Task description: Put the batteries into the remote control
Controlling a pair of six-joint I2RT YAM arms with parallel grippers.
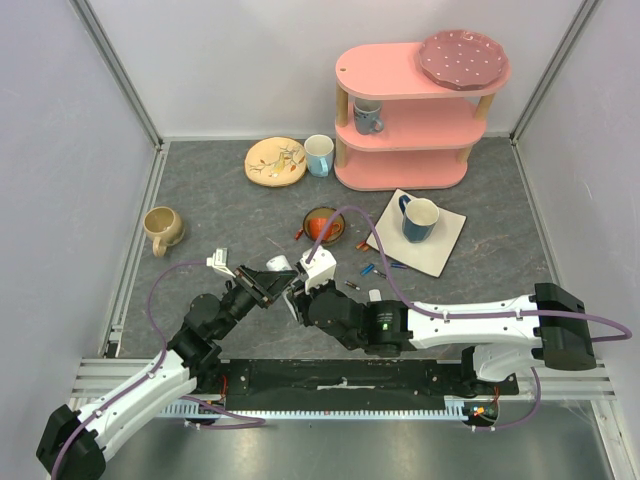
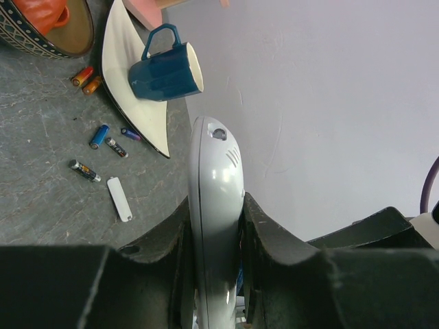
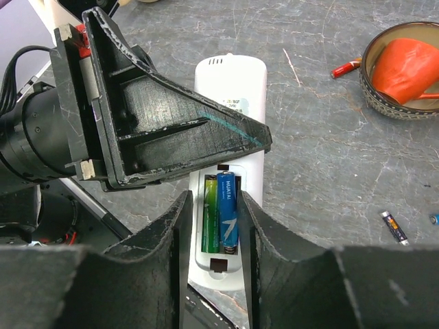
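Note:
My left gripper (image 2: 216,205) is shut on the white remote control (image 2: 216,164) and holds it above the table, near the front middle (image 1: 278,265). In the right wrist view the remote control (image 3: 230,89) shows its open battery slot. A green battery (image 3: 210,216) and a blue battery (image 3: 228,209) lie side by side in it. My right gripper (image 3: 215,202) is open, one finger on each side of the two batteries. Loose batteries (image 2: 99,136) lie on the table beside the white battery cover (image 2: 119,199).
An orange cup sits in a patterned bowl (image 1: 322,226). A blue mug (image 1: 420,218) stands on a white square plate (image 1: 445,245). A pink shelf (image 1: 405,110) is at the back, a tan mug (image 1: 162,228) at the left, and a round plate (image 1: 275,161) and a white cup (image 1: 318,154) behind.

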